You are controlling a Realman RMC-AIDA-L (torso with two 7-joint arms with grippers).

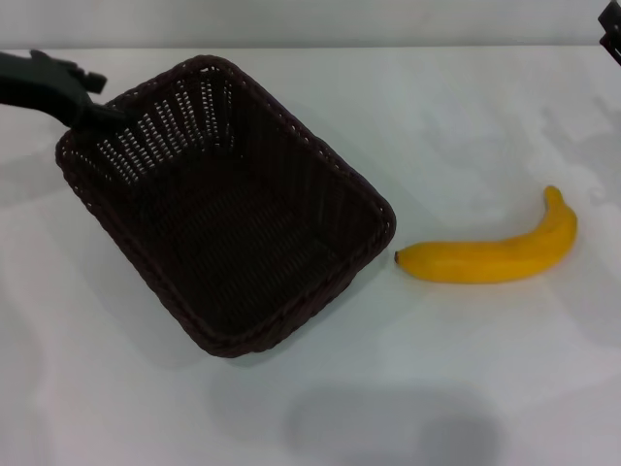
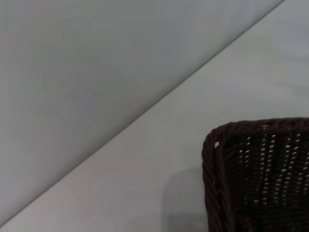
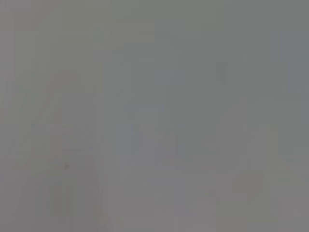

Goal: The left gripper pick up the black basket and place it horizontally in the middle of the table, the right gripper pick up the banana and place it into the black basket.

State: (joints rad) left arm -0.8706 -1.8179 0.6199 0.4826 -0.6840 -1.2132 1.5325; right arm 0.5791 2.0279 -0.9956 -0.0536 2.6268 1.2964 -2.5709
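The black basket (image 1: 233, 223) lies slantwise on the white table (image 1: 437, 126), left of the middle, its opening facing up. My left gripper (image 1: 105, 113) reaches in from the far left and its fingers are open at the basket's far-left rim. One corner of the basket shows in the left wrist view (image 2: 260, 179); no fingers show there. The yellow banana (image 1: 495, 254) lies on the table to the right of the basket, its dark tip a short gap from the basket's right corner. My right gripper (image 1: 612, 37) shows only as a black sliver at the far right edge, well away from the banana.
The table's far edge meets a grey wall, also seen in the left wrist view (image 2: 87, 63). A soft shadow (image 1: 388, 427) lies on the near part of the table. The right wrist view shows only plain grey.
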